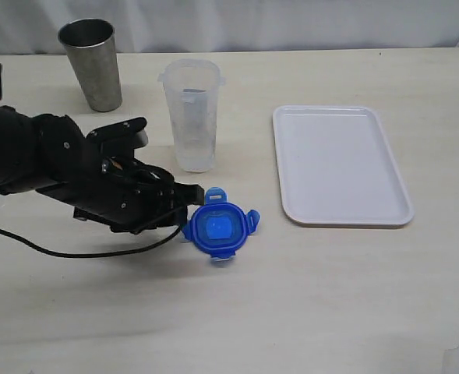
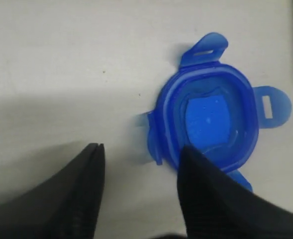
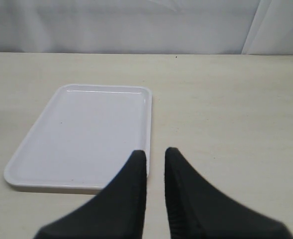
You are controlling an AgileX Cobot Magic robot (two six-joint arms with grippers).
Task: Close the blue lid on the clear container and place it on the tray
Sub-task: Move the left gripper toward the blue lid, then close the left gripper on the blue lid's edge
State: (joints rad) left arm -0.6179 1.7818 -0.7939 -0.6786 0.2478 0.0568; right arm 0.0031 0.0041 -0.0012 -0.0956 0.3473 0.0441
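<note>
The blue lid (image 1: 220, 226) is laid flat on the surface (image 1: 330, 312), at 6 o'clock from the clear container (image 1: 191, 115) and apart from it. Its hollowed face is turned upward. Being roundish, it shows no marked long axis. Its snap flaps are spread outward toward 12, 3 and 6 o'clock, and the 9 o'clock side is covered by the left end effector (image 1: 188, 204).

In the left wrist view the left end effector (image 2: 141, 149) is seen with its jaws held well apart. One finger (image 2: 211, 199) is overlapped with the lid's (image 2: 211, 119) rim, the other (image 2: 86, 189) is set over bare surface, and nothing is clamped.

The right end effector (image 3: 155, 152) is seen only in its own wrist view. Its jaws are parted by a narrow slit and nothing is held. The tray (image 3: 86, 134) is seen near its tips.

The clear container is stood upright, long axis vertical, mouth up, and appears empty. A steel cup (image 1: 91, 64) is stood upright at 10 o'clock from it; its contents cannot be told. The tray (image 1: 338, 165) is placed at 3 o'clock from the container, bare, with its long axis run from 12 to 6 o'clock.

The surface is pale beige. It is backed by a white curtain (image 1: 291, 23), and a black cable (image 1: 73, 253) is trailed across it.
</note>
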